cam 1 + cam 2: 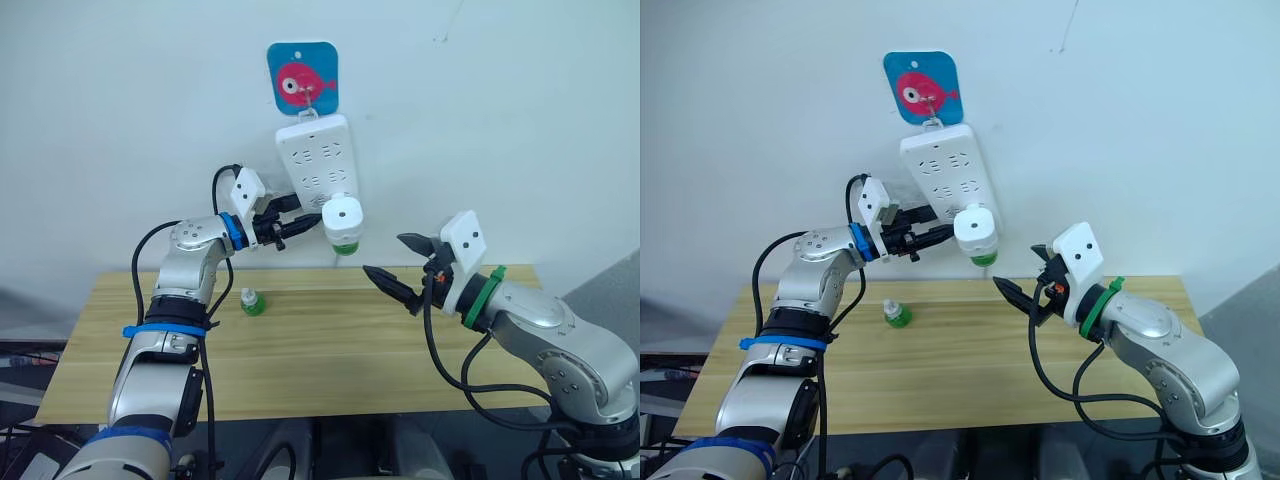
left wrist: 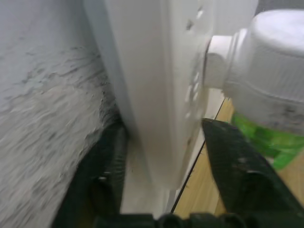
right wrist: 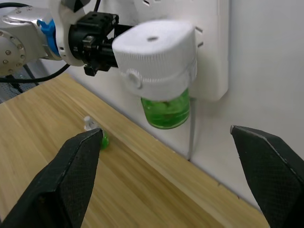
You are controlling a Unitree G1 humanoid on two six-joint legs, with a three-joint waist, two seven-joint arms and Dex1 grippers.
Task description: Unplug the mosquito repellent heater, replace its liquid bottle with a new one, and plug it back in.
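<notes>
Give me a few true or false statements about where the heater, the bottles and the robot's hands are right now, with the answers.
1. The mosquito repellent heater is plugged into the power strip. True.
2. A green bottle hangs under the heater. True.
3. The new bottle is held in the right hand. False: it stands on the table, apart from both hands.
4. The right hand is shut. False: its fingers are spread open, short of the heater.
5. The left hand is at the lower edge of the power strip, beside the heater. True.
</notes>
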